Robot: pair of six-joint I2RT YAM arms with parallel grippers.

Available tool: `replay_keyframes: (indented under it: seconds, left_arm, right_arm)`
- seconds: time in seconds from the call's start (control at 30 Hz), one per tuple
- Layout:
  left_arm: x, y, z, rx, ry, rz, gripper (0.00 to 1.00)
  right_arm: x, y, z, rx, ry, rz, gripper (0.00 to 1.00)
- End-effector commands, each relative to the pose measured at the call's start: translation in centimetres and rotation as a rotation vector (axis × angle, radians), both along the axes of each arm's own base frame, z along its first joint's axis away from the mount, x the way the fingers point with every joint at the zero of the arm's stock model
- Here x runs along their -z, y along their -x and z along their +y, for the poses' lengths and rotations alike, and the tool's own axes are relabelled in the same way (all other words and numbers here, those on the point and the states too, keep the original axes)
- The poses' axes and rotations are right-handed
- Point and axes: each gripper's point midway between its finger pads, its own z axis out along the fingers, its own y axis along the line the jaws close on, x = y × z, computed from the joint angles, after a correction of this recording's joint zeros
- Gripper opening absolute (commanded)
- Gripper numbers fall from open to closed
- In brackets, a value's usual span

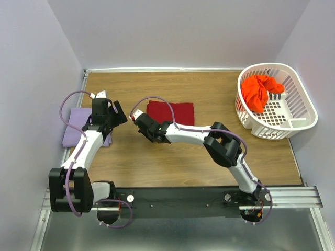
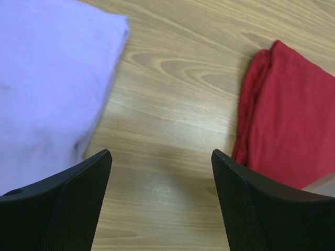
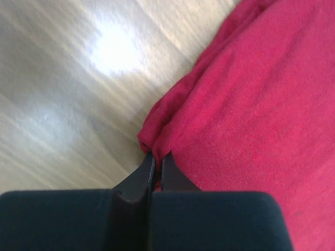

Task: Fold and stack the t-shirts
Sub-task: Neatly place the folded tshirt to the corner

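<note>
R gripper (image 3: 156, 157) pinched shut on crimson shirt (image 3: 251, 104) edge (wrist cam only); L gripper (image 2: 161, 155) wide open.

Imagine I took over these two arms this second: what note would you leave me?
Left tool: open, holding nothing, over bare table between two shirts.
Right tool: shut, pinching an edge of the dark red t-shirt.
Where: the lavender t-shirt lies folded at the table's left and the dark red one folded mid-table, apart. The orange-red t-shirt is crumpled in the white basket on the right.
Done: two shirts folded.
Left: stack those two, probably next, then fold the orange-red one and add it.
</note>
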Motion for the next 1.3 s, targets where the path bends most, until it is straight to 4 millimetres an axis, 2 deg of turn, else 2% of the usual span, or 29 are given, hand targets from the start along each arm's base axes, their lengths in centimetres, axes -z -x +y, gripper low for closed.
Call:
replay_keyframes:
  seconds: [0.0, 0.03, 0.23, 0.27, 0.33, 0.47, 0.5, 0.63, 0.77, 0.97, 1.27]
  left_arm:
    - [0.6, -0.1, -2.6, 0.104, 0.114, 0.012, 0.85]
    - [0.8, -0.1, -3.7, 0.139, 0.170, 0.017, 0.85]
    - [1.8, 0.3, -7.0, 0.191, 0.374, 0.026, 0.88]
    - [2.0, 0.5, -7.5, 0.195, 0.394, 0.031, 0.88]
    - [2.5, 0.5, -8.4, 0.198, 0.440, 0.045, 0.88]
    - [3.5, 0.7, -10.2, 0.215, 0.508, 0.078, 0.89]
    - [4.0, 1.1, -11.1, 0.222, 0.541, 0.101, 0.89]
    - [3.9, 1.0, -12.9, 0.247, 0.617, 0.094, 0.90]
    - [4.2, 1.6, -13.5, 0.239, 0.676, 0.102, 0.90]
    - [6.0, 2.0, -14.3, 0.217, 0.687, 0.145, 0.90]
    - [8.6, 1.5, -15.3, 0.193, 0.663, 0.198, 0.89]
  right_arm:
    - [-0.9, 2.4, -0.6, -0.045, -0.026, 0.080, 0.00]
    - [-1.5, 3.0, 0.0, -0.060, -0.072, 0.093, 0.00]
    - [-5.5, 3.4, 0.8, -0.052, -0.255, 0.092, 0.01]
    - [-5.3, 3.6, 0.5, -0.047, -0.258, 0.096, 0.00]
    - [-6.1, 3.5, 0.5, -0.033, -0.299, 0.094, 0.00]
    - [-5.8, 3.5, 0.2, -0.024, -0.334, 0.130, 0.00]
    - [-5.5, 3.7, 0.1, -0.023, -0.332, 0.136, 0.00]
    - [-5.4, 4.0, 0.1, -0.028, -0.348, 0.153, 0.00]
    - [-5.4, 3.9, 0.0, -0.026, -0.354, 0.153, 0.00]
    - [-5.5, 4.0, 0.5, -0.033, -0.379, 0.166, 0.00]
    - [-5.1, 4.1, 0.6, -0.032, -0.384, 0.179, 0.00]
